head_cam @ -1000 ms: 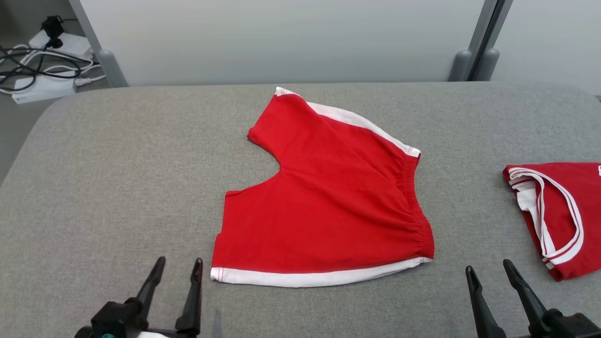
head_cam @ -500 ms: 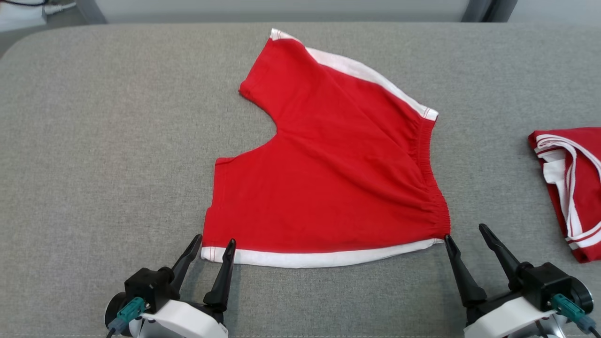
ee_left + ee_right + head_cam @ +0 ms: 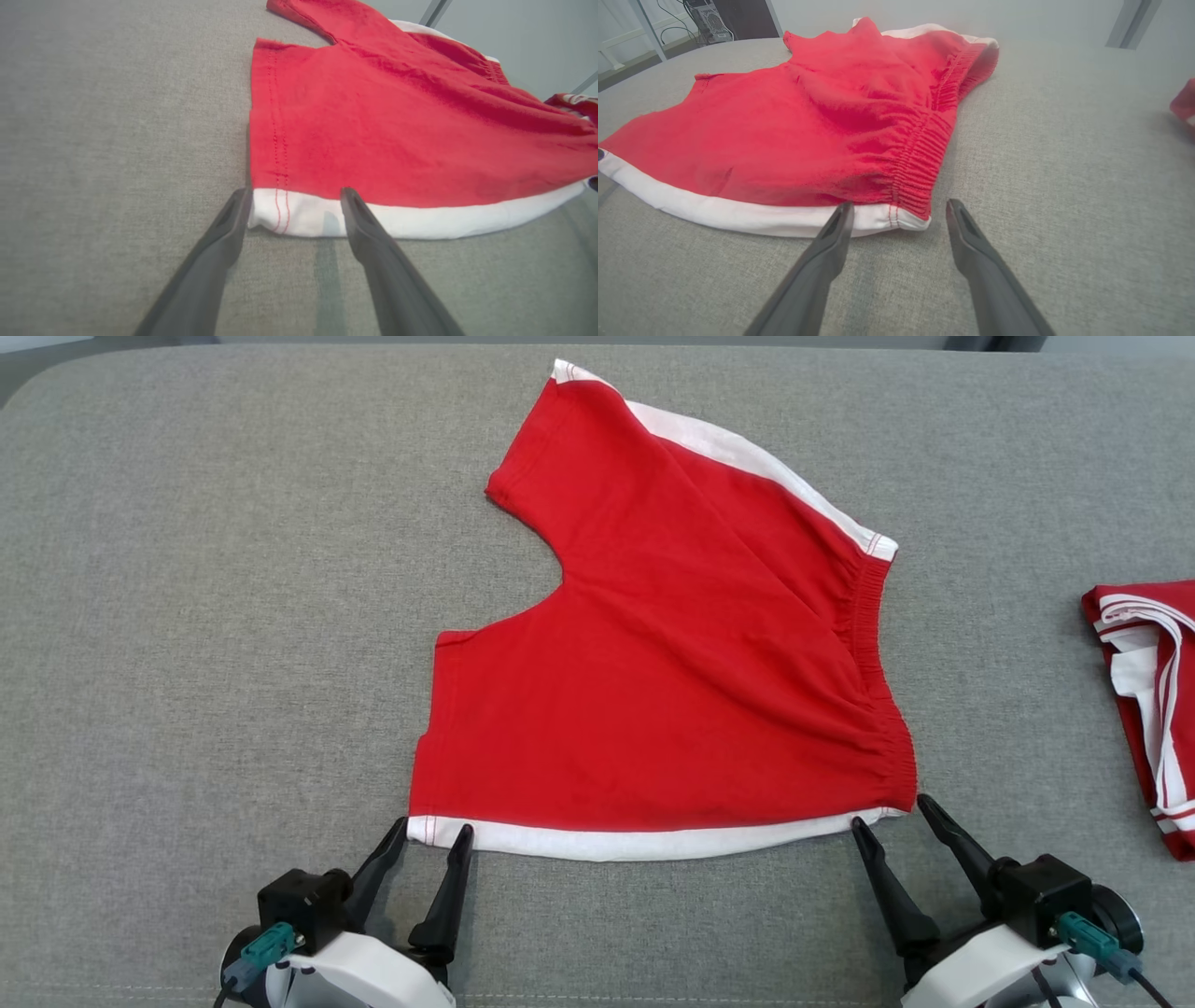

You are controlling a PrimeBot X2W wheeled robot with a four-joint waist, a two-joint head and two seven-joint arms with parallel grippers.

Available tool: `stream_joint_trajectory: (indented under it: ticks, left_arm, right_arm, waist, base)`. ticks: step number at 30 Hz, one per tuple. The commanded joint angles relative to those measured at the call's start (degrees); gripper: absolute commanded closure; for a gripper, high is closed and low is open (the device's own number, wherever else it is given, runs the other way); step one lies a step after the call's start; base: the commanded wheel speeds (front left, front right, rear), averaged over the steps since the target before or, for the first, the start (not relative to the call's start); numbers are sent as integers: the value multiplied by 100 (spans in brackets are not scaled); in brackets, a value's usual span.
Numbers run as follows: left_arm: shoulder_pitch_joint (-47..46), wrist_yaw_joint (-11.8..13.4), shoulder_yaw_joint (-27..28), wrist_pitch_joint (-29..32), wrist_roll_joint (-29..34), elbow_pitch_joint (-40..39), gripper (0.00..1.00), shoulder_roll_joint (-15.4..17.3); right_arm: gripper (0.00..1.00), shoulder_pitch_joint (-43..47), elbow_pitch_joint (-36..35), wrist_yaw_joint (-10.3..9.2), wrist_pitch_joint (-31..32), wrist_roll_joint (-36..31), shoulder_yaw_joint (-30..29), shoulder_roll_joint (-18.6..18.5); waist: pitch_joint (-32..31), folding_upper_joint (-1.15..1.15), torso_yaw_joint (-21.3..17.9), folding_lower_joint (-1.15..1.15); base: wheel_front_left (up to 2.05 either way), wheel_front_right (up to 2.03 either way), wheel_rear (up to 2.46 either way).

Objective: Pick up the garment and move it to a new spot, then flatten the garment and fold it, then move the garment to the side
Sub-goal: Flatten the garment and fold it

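Note:
The garment [image 3: 672, 653] is a pair of red shorts with white side stripes and an elastic waistband, spread flat on the grey padded table [image 3: 187, 616]. My left gripper [image 3: 431, 831] stands open at the near left corner of the shorts, its fingertips straddling the white hem corner [image 3: 285, 214]. My right gripper [image 3: 887, 810] is open at the near right corner, its fingertips on either side of the waistband end [image 3: 910, 205]. Nothing is pinched between either pair of fingers.
A second red and white garment [image 3: 1148, 691] lies folded at the table's right edge, also glimpsed as a red patch [image 3: 1184, 105] in the right wrist view. Bare grey table stretches to the left of the shorts.
The head camera has tilted down, so the whole picture has shifted. Both grippers have advanced to the near corners of the shorts, still open.

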Motion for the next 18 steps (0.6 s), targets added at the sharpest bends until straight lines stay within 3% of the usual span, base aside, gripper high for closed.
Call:
stream_joint_trajectory:
  ticks: [1,2,4,5,6,7,8,18]
  left_arm:
    - [-203,-39,166,-27,-28,-75,0,86]
    - [-205,-44,157,-15,-37,-45,7,80]
    - [-216,-68,143,-12,-58,4,58,65]
    - [-225,-73,150,-16,-71,23,87,54]
    - [-233,-81,157,-19,-81,41,100,45]
    - [-237,-94,157,-18,-97,66,100,38]
    - [-243,-108,154,-19,-109,89,100,34]
    - [-156,-140,170,34,-266,142,100,-2]
  right_arm:
    - [0,-126,-38,-1,-68,25,132,-95]
    - [0,-143,2,-1,-68,39,157,-98]
    - [0,-176,66,-1,-68,52,197,-99]
    - [15,-198,97,-1,-68,60,214,-97]
    - [55,-219,124,-1,-68,77,240,-95]
    - [85,-242,154,-1,-68,84,270,-100]
    - [100,-258,181,-1,-68,102,292,-99]
    - [100,59,-17,-1,-68,366,354,-289]
  waist:
    - [1,0,9,0]
    - [4,0,13,0]
    - [6,0,19,0]
    - [7,0,20,0]
    - [6,0,20,0]
    - [6,0,18,0]
    - [5,0,19,0]
    - [23,0,93,0]
  base:
    - [0,0,0]
    - [0,0,0]
    - [0,0,0]
    - [0,0,0]
    - [0,0,0]
    - [0,0,0]
    - [0,0,0]
    - [0,0,0]
